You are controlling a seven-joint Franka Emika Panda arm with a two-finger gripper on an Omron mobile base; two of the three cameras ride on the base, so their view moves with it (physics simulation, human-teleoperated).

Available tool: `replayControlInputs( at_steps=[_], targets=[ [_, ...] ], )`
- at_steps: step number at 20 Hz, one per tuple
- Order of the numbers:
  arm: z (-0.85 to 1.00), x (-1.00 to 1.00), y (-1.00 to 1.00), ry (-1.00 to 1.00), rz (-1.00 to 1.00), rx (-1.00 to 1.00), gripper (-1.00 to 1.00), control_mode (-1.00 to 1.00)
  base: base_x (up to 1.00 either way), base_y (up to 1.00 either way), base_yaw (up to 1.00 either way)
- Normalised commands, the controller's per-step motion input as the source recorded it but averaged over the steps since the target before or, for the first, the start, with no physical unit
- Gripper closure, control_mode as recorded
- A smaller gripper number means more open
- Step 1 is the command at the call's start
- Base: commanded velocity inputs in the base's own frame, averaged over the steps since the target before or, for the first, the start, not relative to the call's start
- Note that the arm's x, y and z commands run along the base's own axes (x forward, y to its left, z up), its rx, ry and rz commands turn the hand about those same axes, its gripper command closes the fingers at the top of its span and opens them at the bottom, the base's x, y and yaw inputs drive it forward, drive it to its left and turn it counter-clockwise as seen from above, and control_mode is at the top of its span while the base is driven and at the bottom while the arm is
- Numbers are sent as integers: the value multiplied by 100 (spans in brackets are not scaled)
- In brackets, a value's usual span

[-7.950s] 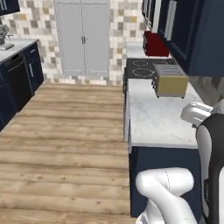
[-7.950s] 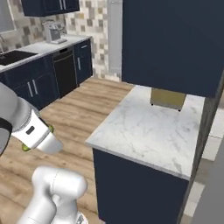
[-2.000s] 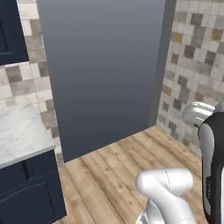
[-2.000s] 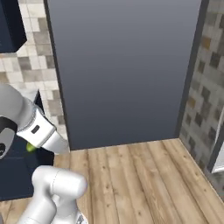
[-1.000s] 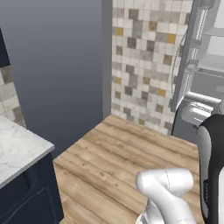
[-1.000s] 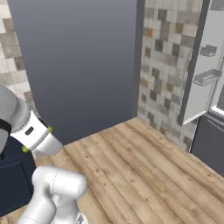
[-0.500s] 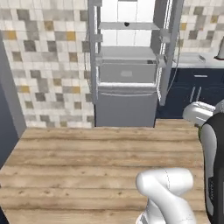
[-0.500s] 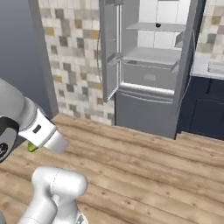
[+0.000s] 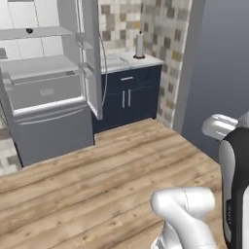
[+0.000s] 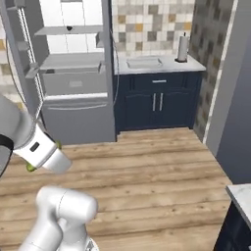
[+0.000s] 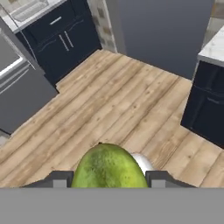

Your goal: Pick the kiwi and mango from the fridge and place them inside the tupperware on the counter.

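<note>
A yellow-green mango [image 11: 108,168] sits between the two dark fingertips of my gripper [image 11: 107,178], which is shut on it above the wooden floor. The grey fridge [image 9: 48,97] [image 10: 73,83] stands open across the floor, its pale shelves and drawers showing. On its upper shelf lies a small dark rounded thing, the kiwi [image 9: 30,30] [image 10: 69,28]. A corner of the white marble counter [image 10: 242,193] [image 11: 214,43] over navy fronts shows nearby. The tupperware is on the counter right of the fridge.
Right of the fridge stands a navy cabinet with the tupperware and a paper-towel roll [image 9: 140,44] [image 10: 182,47] on top. A tall grey panel [image 9: 223,73] [image 10: 240,98] closes the right side. Open wooden floor [image 9: 97,180] lies between me and the fridge.
Both base views have swung round with the base. The fridge has slid to the left of the picture, and the navy cabinet and the grey panel have come in.
</note>
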Motion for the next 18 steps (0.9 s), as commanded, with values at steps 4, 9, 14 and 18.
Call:
replayControlInputs(
  at_steps=[4,9,14,18],
  targets=[
    [0,0,0,0,0,0,100,100,100,-55,0],
    [0,0,0,0,0,0,100,100,100,-41,0],
    [0,0,0,0,0,0,100,100,100,-35,0],
    [0,0,0,0,0,0,100,100,100,-19,0]
  ],
)
